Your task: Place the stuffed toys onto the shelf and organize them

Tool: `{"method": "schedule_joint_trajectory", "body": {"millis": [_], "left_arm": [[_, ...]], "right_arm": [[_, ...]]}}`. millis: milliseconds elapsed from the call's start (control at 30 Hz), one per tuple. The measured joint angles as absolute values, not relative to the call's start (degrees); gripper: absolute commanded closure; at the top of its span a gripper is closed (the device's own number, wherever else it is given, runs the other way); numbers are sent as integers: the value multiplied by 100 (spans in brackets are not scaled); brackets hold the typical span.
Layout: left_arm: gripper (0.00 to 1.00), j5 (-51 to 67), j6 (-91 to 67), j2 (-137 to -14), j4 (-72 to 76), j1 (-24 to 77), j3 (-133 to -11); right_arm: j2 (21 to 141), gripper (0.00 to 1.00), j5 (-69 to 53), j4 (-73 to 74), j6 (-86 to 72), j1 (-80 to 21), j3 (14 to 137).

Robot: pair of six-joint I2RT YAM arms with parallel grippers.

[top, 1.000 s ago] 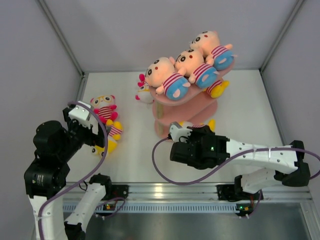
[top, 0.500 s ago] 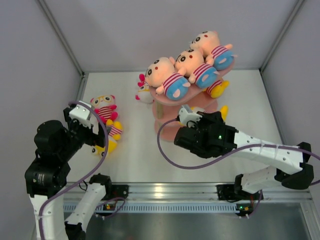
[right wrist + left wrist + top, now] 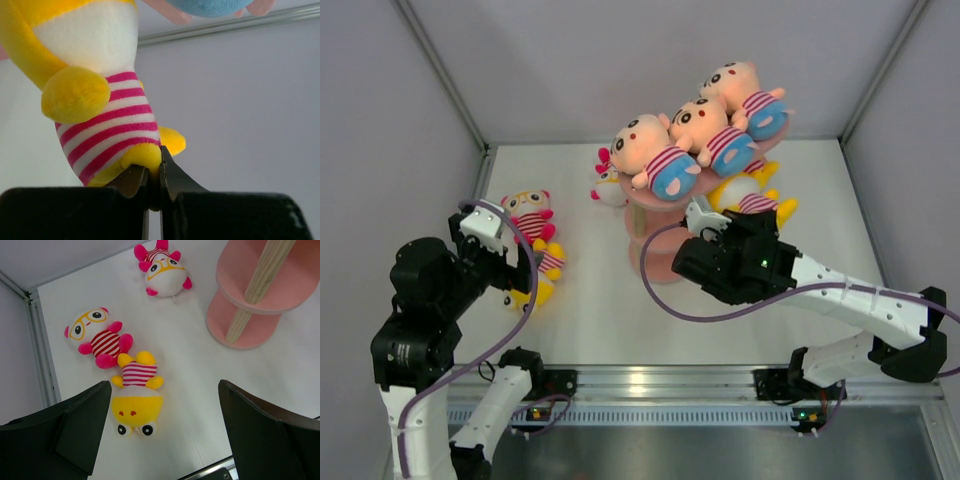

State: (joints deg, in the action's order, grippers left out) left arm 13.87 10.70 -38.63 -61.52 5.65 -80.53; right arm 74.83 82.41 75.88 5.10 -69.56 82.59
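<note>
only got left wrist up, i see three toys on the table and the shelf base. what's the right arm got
Observer: The right gripper is shut on a yellow toy in a pink-striped shirt, pinching its lower edge.
Operator: where's it at vs the shelf
Observer: In the top view it is at the right end of the shelf, below the top board. I cannot tell whether it rests on a tier.
Operator: top board got room
Observer: Little. Three peach toys in blue shorts lie side by side along it.
</note>
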Motion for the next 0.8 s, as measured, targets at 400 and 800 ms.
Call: {"method": "schedule_joint_trajectory", "body": {"millis": [400,800], "left_arm": [[6,1402,1070,-3879,-6152,565,-8053],[6,1404,1070,-3879,-6152,563,-8053]], "right_arm": [[6984,100,7319,4445,2891,-6956,6449],[8077,100,6836,2235,4246,-6541,6257]]}}
